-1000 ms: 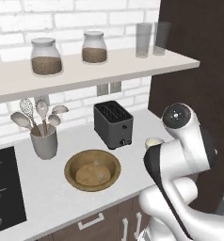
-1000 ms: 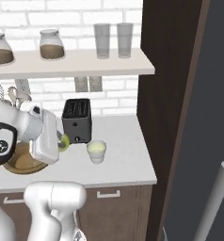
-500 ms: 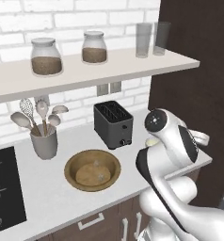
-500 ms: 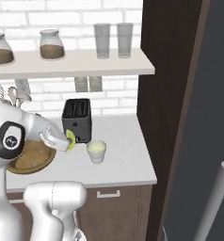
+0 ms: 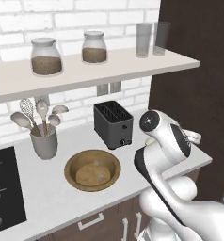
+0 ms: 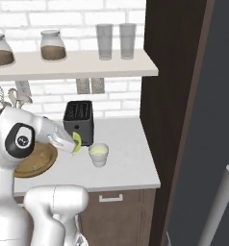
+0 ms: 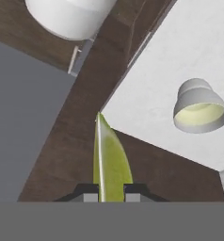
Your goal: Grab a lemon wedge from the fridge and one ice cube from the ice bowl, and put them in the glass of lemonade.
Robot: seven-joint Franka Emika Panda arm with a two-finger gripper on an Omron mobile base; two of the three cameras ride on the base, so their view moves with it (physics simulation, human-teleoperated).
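Clamped between the two dark fingertips (image 7: 90, 193) at the bottom centre of the hand view: the lemon wedge (image 7: 109, 162), standing on edge with its pale rind line pointing up the frame, probably pinched across its flat sides so it stays put in transit. Gripper (image 6: 72, 142) closed on that wedge, seen in the right base view at centre left as a yellow-green sliver poking from the white hand, just left of the glass of lemonade (image 6: 98, 154) and a little above its rim, not yet over the opening. Held high and to one side, most likely so the wedge can be carried across and let fall into the cup without knocking it. Glass upright on the white counter (image 6: 126, 158), in front of the black toaster (image 6: 78, 121); in the hand view, tipped into the right middle of the frame (image 7: 199, 107) with pale yellow-green liquid showing inside. Ice bowl (image 5: 92, 169) at lower centre of the left base view, wide and wooden, with what may be pale cubes in it, too faint to be sure; ice step judged still ahead. Offered by the right base view alone among these: the gap between wedge and cup. In the left base view, the arm's white bulk (image 5: 163, 141) across that spot, though bowl, utensil crock (image 5: 43, 141) and shelf jars (image 5: 47, 56) plain there. Grip itself, close up, in the hand view.
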